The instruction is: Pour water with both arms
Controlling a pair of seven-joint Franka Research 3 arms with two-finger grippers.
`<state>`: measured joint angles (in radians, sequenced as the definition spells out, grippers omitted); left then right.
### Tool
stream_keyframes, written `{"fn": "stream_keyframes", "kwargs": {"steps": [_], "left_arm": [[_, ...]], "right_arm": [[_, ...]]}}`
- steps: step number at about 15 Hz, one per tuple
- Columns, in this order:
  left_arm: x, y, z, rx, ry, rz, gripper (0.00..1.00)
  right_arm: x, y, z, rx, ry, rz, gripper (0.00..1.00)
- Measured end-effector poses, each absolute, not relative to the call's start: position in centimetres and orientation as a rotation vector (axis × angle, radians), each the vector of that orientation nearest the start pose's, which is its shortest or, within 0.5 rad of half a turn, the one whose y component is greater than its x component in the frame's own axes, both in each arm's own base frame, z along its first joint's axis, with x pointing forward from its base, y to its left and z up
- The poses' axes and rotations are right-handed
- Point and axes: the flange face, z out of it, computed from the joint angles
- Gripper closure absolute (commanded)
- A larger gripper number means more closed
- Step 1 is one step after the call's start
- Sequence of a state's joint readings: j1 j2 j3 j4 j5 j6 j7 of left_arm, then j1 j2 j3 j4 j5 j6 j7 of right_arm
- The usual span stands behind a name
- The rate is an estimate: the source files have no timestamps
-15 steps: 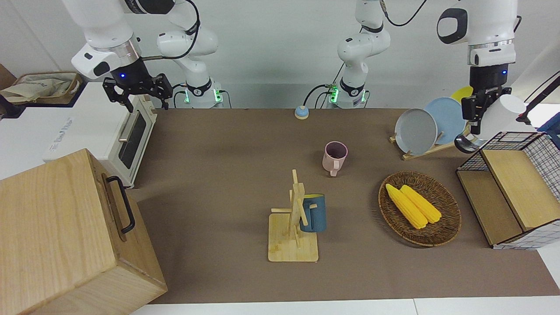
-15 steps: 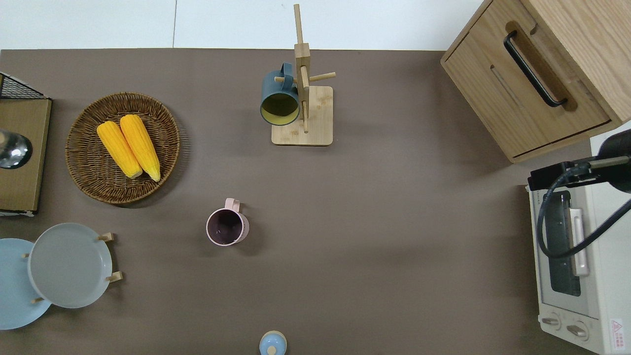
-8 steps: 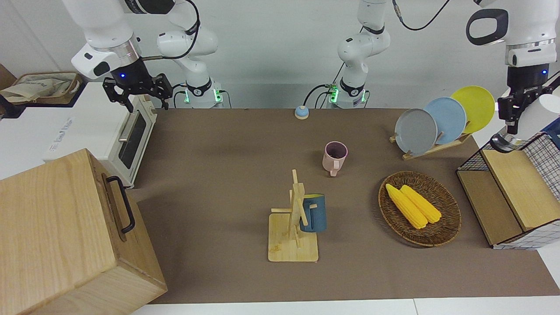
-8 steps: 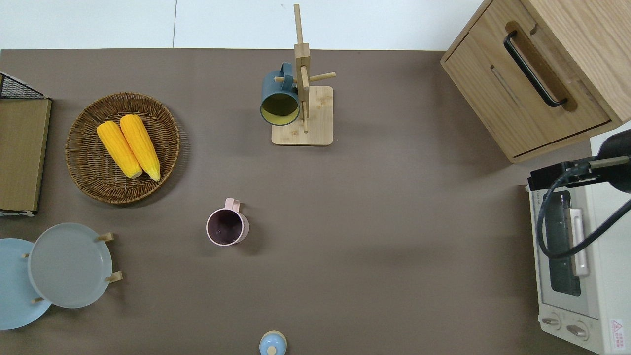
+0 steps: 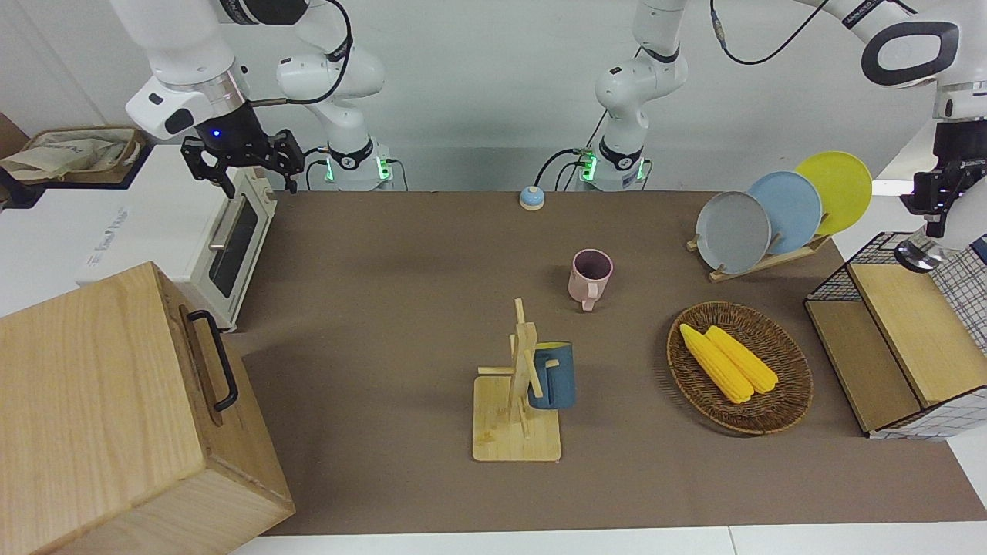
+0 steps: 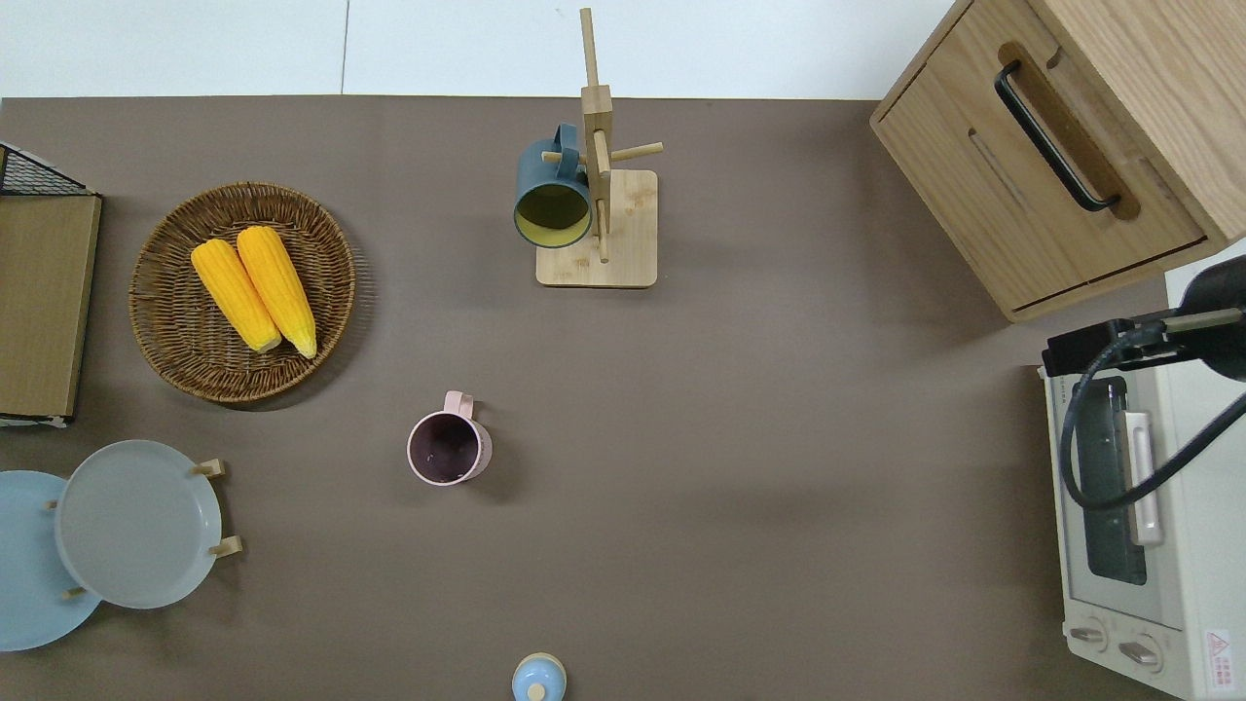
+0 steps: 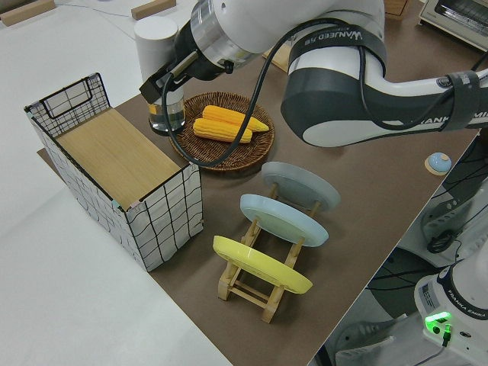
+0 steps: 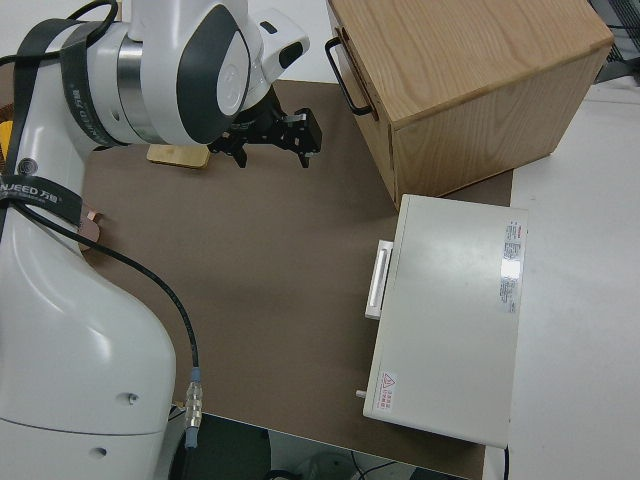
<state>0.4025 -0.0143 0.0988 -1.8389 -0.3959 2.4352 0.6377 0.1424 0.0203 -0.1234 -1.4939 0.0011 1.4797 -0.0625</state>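
Front view: we see our left claw (image 5: 942,206) pinching a white-capped bottle (image 5: 937,245) at the wire basket (image 5: 917,247) on the left arm's end of the surface (image 5: 401,270).
Change: a second ago bottle and claw hung by the inner edge of the wire basket; now they have swung outward and are out of the overhead view.
Meaning: we judge the bottle is being carried, pouring not begun.
Pink mug (image 5: 590,276): stands upright mid-surface.
Right claw (image 5: 243,158): spread, parked.

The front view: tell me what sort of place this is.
Likely a robotics lab staged as a kitchen: two robot arms at a table with a toaster oven, a plate rack and a mug tree.
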Motion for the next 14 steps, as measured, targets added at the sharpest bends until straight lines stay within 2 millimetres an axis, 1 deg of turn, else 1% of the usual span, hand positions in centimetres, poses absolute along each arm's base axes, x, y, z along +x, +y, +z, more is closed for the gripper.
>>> {"fn": "stream_keyframes", "kwargs": {"steps": [3, 6, 7, 11, 12, 14], "left_arm": [[52.5, 31.8, 57.4, -2.94, -0.091, -1.081, 1.0], [52.7, 33.9, 55.1, -2.946, -0.048, -1.103, 1.0], [52.9, 34.9, 54.4, -2.941, -0.03, -1.116, 1.0], [54.7, 36.6, 52.4, -2.936, 0.019, -1.14, 1.0], [55.4, 36.8, 51.8, -2.939, 0.027, -1.14, 1.0], [56.2, 37.1, 50.9, -2.945, 0.029, -1.132, 1.0]], "right_arm": [[55.2, 1.1, 64.1, -3.139, -0.128, 0.054, 0.007], [55.2, 1.1, 64.1, -3.139, -0.128, 0.054, 0.007], [55.2, 1.1, 64.1, -3.139, -0.128, 0.054, 0.007], [55.2, 1.1, 64.1, -3.139, -0.128, 0.054, 0.007], [55.2, 1.1, 64.1, -3.139, -0.128, 0.054, 0.007], [55.2, 1.1, 64.1, -3.139, -0.128, 0.054, 0.007]]}}
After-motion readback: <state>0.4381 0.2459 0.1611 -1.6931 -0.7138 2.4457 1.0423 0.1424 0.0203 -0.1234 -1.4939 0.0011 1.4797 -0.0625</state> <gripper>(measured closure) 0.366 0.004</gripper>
